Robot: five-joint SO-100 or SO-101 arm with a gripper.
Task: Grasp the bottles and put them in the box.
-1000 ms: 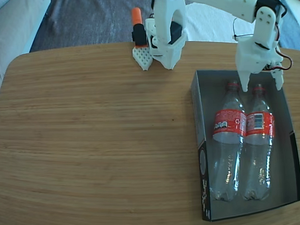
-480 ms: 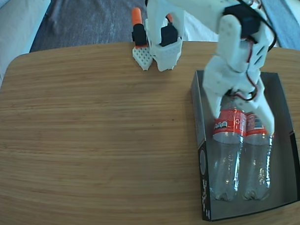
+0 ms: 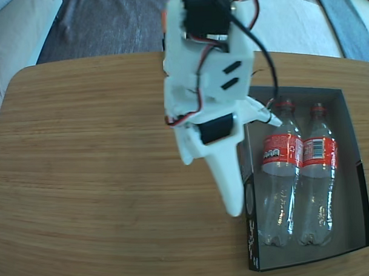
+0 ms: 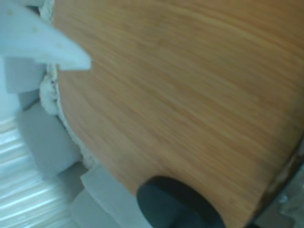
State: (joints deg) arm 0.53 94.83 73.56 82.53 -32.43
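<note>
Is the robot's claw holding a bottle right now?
No, nothing is held. The gripper hangs over the bare table, left of the box in the fixed view. Both bottles lie inside the box, untouched.

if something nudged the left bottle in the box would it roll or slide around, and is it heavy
The left bottle looks clear and empty, so probably light and easy to dent. It lies on its side, so it could roll, but the right bottle and the box wall flank it closely, likely leaving little room. Its smooth plastic may be slippery.
</note>
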